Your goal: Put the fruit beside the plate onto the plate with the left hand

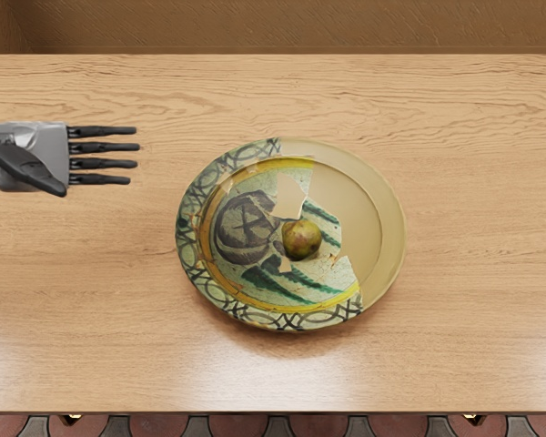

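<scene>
The left robot hand hovers at the left edge of the wooden counter, its fingers stretched out straight toward the right and holding nothing. Well apart from it, the patterned plate sits mid-counter, and the small round fruit rests near the plate's middle.

- Bright, even, warm light covers the wooden table, and its grain reads clearly throughout.
- A broad, pale sheen lies along the table's near edge.
- The plate casts a soft, narrow shadow on the wood below its near rim.
- The fruit carries a dull highlight on top.
- The left hand shows near-black fingers with slightly soft outlines.
- The table edges run straight.
</scene>
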Available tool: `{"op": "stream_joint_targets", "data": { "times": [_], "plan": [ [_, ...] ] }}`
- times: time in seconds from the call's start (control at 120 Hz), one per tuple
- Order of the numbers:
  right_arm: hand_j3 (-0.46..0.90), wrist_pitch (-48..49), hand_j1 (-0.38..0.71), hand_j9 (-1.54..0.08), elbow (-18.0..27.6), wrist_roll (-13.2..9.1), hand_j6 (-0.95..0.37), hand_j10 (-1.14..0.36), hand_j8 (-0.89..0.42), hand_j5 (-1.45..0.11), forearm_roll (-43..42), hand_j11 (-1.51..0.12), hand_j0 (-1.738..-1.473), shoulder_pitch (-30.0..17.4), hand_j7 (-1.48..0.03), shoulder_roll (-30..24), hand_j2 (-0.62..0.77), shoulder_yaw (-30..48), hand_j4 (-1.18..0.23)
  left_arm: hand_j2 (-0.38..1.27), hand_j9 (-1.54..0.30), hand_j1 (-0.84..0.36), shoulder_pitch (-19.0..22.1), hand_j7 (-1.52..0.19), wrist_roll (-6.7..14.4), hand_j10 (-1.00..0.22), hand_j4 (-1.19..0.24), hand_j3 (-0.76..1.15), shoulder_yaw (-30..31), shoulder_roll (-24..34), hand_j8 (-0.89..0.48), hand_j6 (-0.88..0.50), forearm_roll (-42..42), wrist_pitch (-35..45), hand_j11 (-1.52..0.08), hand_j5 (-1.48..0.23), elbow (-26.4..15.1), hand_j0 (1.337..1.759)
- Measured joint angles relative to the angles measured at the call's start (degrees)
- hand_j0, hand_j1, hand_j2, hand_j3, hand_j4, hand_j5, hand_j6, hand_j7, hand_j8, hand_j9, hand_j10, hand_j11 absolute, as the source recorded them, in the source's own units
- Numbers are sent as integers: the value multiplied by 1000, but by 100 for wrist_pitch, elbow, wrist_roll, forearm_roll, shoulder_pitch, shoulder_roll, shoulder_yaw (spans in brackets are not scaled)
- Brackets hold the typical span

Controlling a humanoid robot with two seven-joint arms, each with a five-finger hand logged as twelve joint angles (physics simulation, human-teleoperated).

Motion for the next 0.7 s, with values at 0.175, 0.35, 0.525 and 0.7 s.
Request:
{"op": "stream_joint_targets", "data": {
  "times": [0.175,0.35,0.525,0.7],
  "plan": [
    [0,0,-322,-29,2,-2,-22,-22,-22,-29,0,-29,-1658,0,-29,0,-4,0,-22,1,-12,338,85,-11,0,-7,-6,0,21,143,-6,-5,-19,-1,-12,-11,242,1658],
    [0,0,-322,-29,8,-1,-22,-22,-22,-29,0,-29,-1658,0,-29,0,-4,0,-22,1,-11,338,85,-11,0,-6,-5,0,26,202,-5,-4,2,-2,-11,-11,791,1658],
    [0,0,-322,-29,9,-2,-22,-22,-22,-29,0,-29,-1658,0,-29,0,-4,0,-22,0,-11,338,86,-11,0,-5,-4,0,27,220,-4,-4,8,-2,-11,-10,1093,1658],
    [0,0,-322,-29,16,0,-23,-22,-22,-29,0,-29,-1658,0,-29,0,-4,0,-22,0,-11,338,88,-10,0,-5,-4,0,31,220,-4,-3,10,-2,-11,-10,1157,1658]
  ]
}}
